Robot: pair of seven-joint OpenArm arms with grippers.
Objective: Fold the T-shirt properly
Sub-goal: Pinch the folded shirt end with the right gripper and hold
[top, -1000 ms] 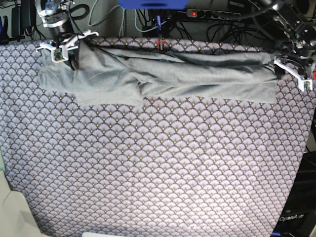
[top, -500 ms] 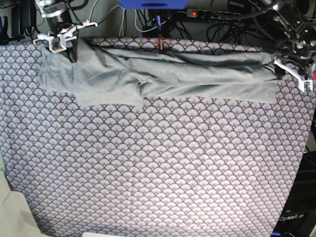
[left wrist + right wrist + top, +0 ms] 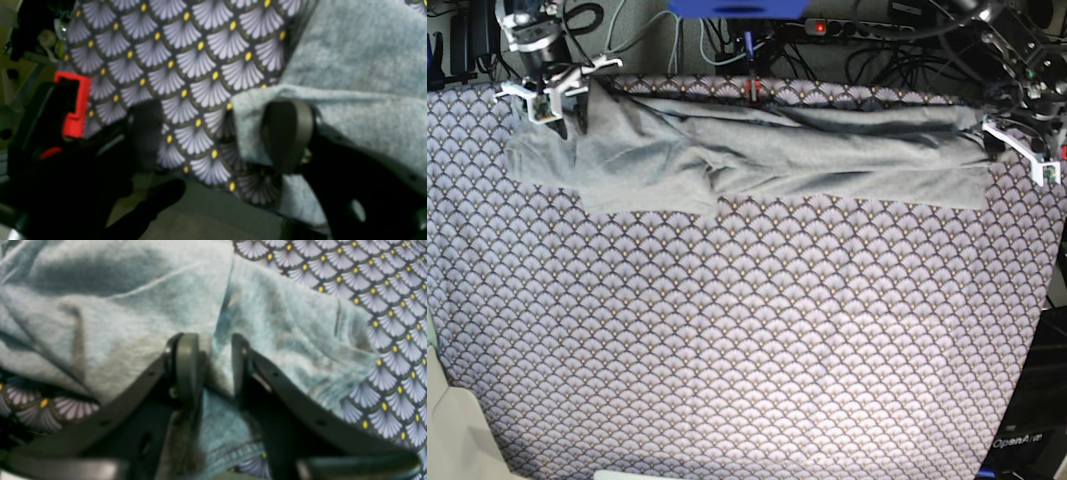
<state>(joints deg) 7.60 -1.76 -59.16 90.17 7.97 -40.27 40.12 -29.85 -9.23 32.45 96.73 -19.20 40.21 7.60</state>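
The T-shirt (image 3: 827, 147), light heather grey, lies at the far edge of the desk on a fan-patterned tablecloth (image 3: 747, 320), spread crosswise as a long, uneven strip. Several layers show, creased and overlapping; a flap hangs toward the near side at the robot's right. Left claw (image 3: 217, 133): released, jaws wide apart, one finger against the fabric's edge. Right claw (image 3: 215, 363): jaws parted above rumpled cloth, a fold between them; grip on it cannot be confirmed.

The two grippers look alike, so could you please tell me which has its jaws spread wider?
The left gripper: its jaws stand far apart, mostly tablecloth showing between, while the right gripper has only a narrow gap, over the T-shirt.
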